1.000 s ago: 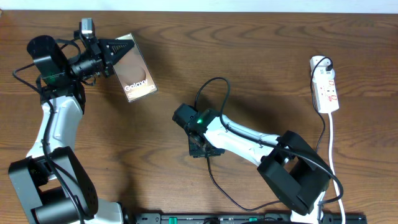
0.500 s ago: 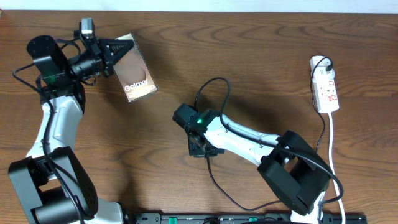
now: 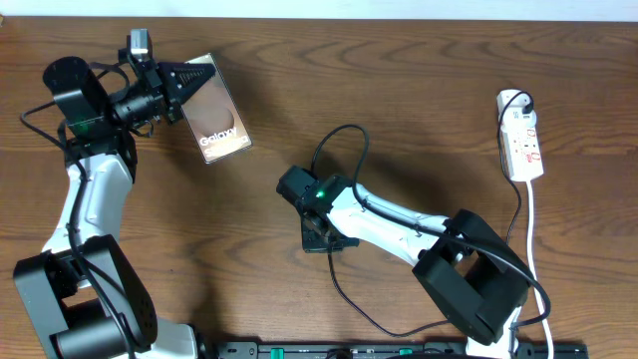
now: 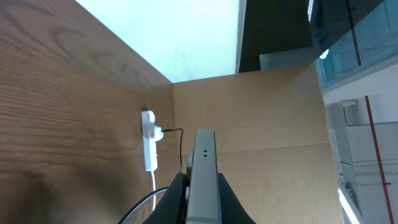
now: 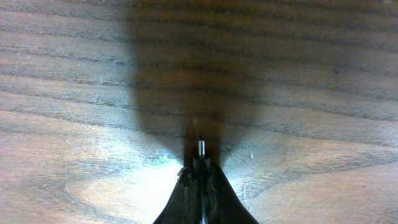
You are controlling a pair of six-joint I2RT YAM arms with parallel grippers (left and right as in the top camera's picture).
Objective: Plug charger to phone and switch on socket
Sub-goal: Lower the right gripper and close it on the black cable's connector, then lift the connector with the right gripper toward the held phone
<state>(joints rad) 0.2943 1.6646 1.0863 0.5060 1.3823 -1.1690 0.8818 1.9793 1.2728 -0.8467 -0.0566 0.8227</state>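
My left gripper [image 3: 189, 83] is shut on the phone [image 3: 219, 122], a brown-grey slab with white "Galaxy" text, holding it raised at the far left. In the left wrist view the phone [image 4: 204, 174] shows edge-on between the jaws [image 4: 203, 199]. My right gripper [image 3: 321, 239] is at the table's middle, shut on the charger's plug tip [image 5: 201, 147], which sticks out past the jaws [image 5: 201, 177] just above the wood. The charger's thin black cable [image 3: 339, 135] loops in front of the arm. The white socket [image 3: 521, 140] lies at the far right, a black plug in its top end; it also shows in the left wrist view [image 4: 150, 140].
A white cord [image 3: 533, 239] runs from the socket down the right side. The right arm's base [image 3: 474, 279] stands at the front right, the left arm's base [image 3: 80, 309] at the front left. A black rail [image 3: 399, 349] runs along the front edge.
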